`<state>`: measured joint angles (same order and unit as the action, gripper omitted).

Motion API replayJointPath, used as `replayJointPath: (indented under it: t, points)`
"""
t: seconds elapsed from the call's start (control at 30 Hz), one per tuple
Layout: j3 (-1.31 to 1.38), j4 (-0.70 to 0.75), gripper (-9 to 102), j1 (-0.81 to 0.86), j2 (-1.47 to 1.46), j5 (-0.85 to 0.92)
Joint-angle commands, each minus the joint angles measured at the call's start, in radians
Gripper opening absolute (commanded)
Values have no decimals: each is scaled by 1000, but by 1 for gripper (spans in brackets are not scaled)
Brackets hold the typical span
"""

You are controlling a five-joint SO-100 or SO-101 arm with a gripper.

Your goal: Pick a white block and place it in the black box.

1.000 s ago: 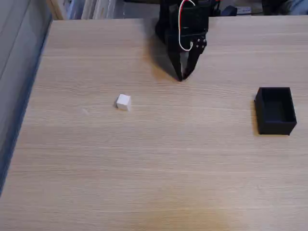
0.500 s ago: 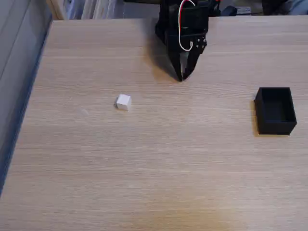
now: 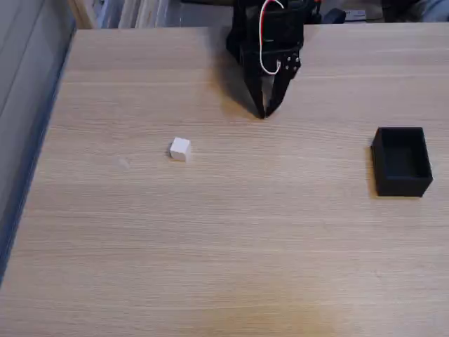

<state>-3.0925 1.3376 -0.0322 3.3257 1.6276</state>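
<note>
- Nothing has moved since before: my gripper [image 3: 264, 112] keeps its fingertips together, holding nothing.
- The white block [image 3: 180, 149] and black box [image 3: 401, 161] sit unchanged.

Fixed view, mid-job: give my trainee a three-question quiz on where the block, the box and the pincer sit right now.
1. True or false: the white block is already inside the black box.
2. Multiple choice: in the fixed view, the pincer is
A) over the box
B) near the table's far edge, between block and box
C) touching the block
3. Fill in: the block lies to the ____ of the box in the fixed view.

Key: 1 false, it sits on the bare table; 2 B, fingertips together, holding nothing; 3 left.
</note>
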Motion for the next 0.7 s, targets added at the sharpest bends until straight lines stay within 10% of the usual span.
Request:
replayJointPath:
  t: [0.0,0.67]
  points:
    - [-15,6,0,5,6,12]
    - [290,11,0,35,-259,55]
